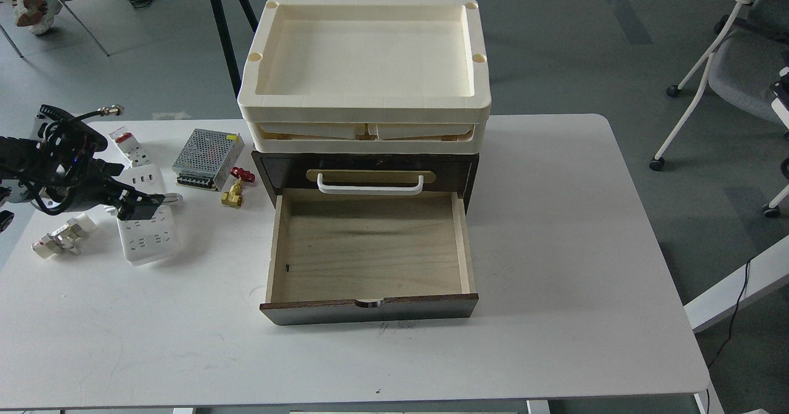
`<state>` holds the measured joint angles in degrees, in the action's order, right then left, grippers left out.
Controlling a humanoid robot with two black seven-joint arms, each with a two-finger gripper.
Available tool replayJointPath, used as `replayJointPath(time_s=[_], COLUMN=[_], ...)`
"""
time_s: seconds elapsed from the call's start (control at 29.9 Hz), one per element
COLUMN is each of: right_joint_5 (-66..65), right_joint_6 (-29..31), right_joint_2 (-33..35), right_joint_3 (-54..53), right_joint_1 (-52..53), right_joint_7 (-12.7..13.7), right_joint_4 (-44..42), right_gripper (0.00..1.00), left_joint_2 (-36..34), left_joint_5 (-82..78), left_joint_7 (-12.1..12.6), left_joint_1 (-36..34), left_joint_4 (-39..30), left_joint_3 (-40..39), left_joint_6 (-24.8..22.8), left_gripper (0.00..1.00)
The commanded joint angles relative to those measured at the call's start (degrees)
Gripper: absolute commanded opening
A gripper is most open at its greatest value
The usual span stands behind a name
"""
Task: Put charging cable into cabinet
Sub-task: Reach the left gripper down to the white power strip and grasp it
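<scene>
Charging cable: thin white looped cable, likely light and smooth, lying across the power strip on the table left of the cabinet, whose drawer stands open. Left gripper sits over its middle; whether clamped cannot be told. Best hold: across its thin width. Right gripper unseen.

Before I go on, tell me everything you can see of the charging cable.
The charging cable is a thin white looped cable lying across the power strip on the white table, left of the cabinet's open drawer. The strip's socket holes face up; a red switch sits at its far end. The left gripper is over the cable's middle, hiding part of it; whether the jaws grip it is unclear.
</scene>
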<state>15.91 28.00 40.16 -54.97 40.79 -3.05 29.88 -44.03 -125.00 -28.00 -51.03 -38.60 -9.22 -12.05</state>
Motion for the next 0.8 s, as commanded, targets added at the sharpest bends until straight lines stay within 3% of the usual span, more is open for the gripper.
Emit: replayJointPath(time_s=[0.0, 0.37, 0.77], right_joint_5=[0.0, 0.0, 0.0], right_joint_6=[0.0, 0.0, 0.0], right_joint_2=[0.0, 0.0, 0.0], right_joint_3=[-0.1, -0.1, -0.1], right_joint_1=[-0.1, -1.0, -2.0], right_joint_7=[-0.5, -0.6, -0.9], right_joint_4=[0.0, 0.0, -0.1], right_gripper=[1.0, 1.0, 1.0], left_joint_2=[3.2, 11.5, 13.7], left_joint_5=[0.0, 0.0, 0.0], left_joint_7=[0.0, 0.0, 0.0], left_joint_1=[-0.6, -0.7, -0.6], left_joint_4=[5.3, 23.0, 25.7], left_joint_3=[3.5, 11.8, 13.4], left_joint_6=[3.6, 13.3, 14.8], left_gripper=[0.93, 0.87, 0.76])
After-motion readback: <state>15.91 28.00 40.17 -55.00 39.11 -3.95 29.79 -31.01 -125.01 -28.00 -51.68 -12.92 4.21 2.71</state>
